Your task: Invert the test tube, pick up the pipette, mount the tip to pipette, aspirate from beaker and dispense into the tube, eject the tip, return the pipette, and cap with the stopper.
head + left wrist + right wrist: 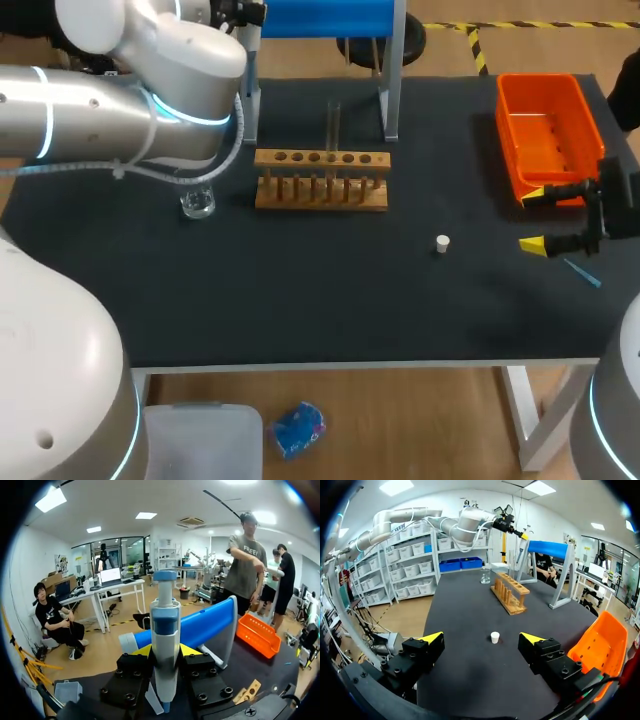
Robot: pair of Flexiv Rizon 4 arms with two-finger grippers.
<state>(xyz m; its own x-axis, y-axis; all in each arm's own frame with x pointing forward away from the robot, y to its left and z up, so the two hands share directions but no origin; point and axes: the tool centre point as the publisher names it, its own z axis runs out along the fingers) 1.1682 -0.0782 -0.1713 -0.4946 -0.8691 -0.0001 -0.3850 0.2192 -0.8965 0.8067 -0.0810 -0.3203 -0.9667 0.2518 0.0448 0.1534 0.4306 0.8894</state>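
Observation:
My left gripper point(165, 652) is shut on the white and blue pipette point(165, 630), which stands upright between its yellow tips, close to the blue stand point(205, 622). In the head view that gripper point(245, 12) is at the table's far edge by the stand point(320, 15). A glass test tube point(333, 125) stands upright in the wooden rack point(320, 180). The beaker point(197, 203) sits left of the rack. The white stopper point(442, 243) lies on the mat. My right gripper point(535, 218) is open and empty at the right edge, with the stopper point(494, 637) ahead of it.
An orange bin point(548, 130) stands at the back right, just behind the right gripper. A small blue pipette tip point(582, 272) lies on the mat near the right edge. The rack point(510, 594) and the beaker point(485, 575) are far ahead of the right gripper point(482, 645).

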